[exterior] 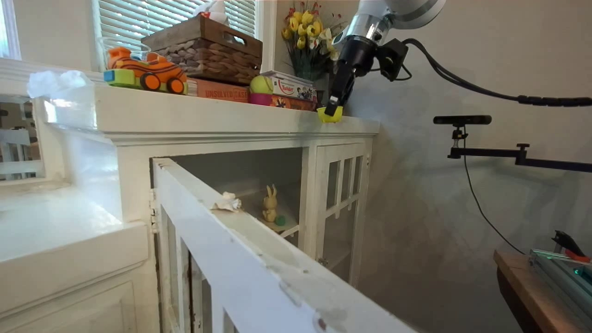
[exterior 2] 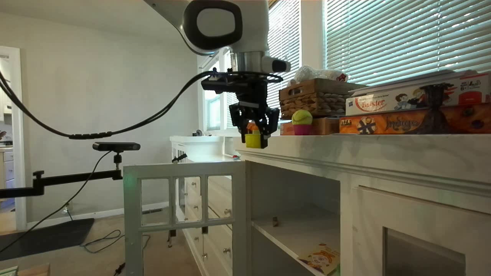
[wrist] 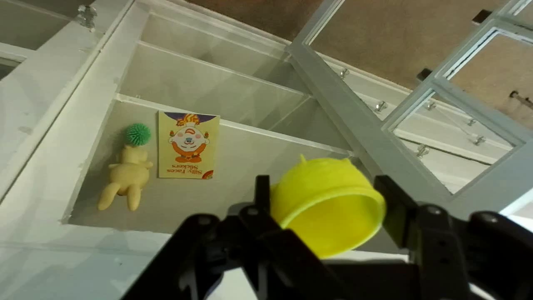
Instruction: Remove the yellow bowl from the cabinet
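Observation:
The yellow bowl (wrist: 327, 183) is held between the fingers of my gripper (wrist: 322, 185), tilted with its open side toward the wrist camera. The bowl shows in both exterior views (exterior: 336, 115) (exterior 2: 252, 141), where my gripper (exterior: 331, 109) (exterior 2: 254, 143) points down with the bowl at its fingertips. The bowl is outside the white cabinet (exterior: 240, 122), in front of its top ledge and higher than the open compartment. The fingers hide part of the bowl's sides. The cabinet also shows in an exterior view (exterior 2: 368, 155), with one glass-paned door swung open.
The open door (exterior: 263, 249) (exterior 2: 132, 222) juts out from the cabinet. On the shelf are a bunny figure (wrist: 129, 177), a green spiky ball (wrist: 138, 134) and a sticker book (wrist: 187, 146). A toy car (exterior: 148, 74), basket (exterior: 217, 53) and game boxes (exterior 2: 406, 103) stand on the ledge.

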Robot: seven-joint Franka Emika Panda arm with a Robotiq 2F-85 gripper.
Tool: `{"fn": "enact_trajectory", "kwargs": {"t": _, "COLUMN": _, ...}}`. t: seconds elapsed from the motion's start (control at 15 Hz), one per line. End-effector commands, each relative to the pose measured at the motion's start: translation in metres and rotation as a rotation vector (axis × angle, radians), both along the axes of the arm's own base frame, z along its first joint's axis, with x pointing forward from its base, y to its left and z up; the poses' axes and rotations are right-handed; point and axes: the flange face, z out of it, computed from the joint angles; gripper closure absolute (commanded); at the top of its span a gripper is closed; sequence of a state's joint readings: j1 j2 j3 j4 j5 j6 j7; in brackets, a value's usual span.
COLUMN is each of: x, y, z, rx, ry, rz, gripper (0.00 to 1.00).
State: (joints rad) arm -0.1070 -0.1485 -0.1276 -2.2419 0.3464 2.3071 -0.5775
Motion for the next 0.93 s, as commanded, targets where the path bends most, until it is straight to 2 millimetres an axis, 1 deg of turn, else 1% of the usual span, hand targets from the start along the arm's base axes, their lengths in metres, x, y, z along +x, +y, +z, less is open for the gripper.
{"fn": "enact_trajectory", "kwargs": {"t": 0.0, "x": -0.002, "y": -0.013, "z": 0.026, "rx": -0.023, "ry": -0.020, "rz": -0.082, "gripper": 0.61}}
{"fn": "enact_trajectory", "kwargs": {"t": 0.33, "x": -0.004, "y": -0.037, "z": 0.049, "rx": -0.027, "ry": -0.060, "rz": -0.173, "gripper": 0.61}}
{"fn": "enact_trajectory", "kwargs": {"t": 0.53, "x": 0.001, "y": -0.050, "z": 0.053, "rx": -0.005, "ry": -0.056, "rz": -0.229, "gripper": 0.61}}
{"fn": "enact_trajectory", "kwargs": {"t": 0.87, "x": 0.008, "y": -0.065, "z": 0.059, "rx": 0.019, "ry": -0.069, "rz": -0.306, "gripper": 0.61}}
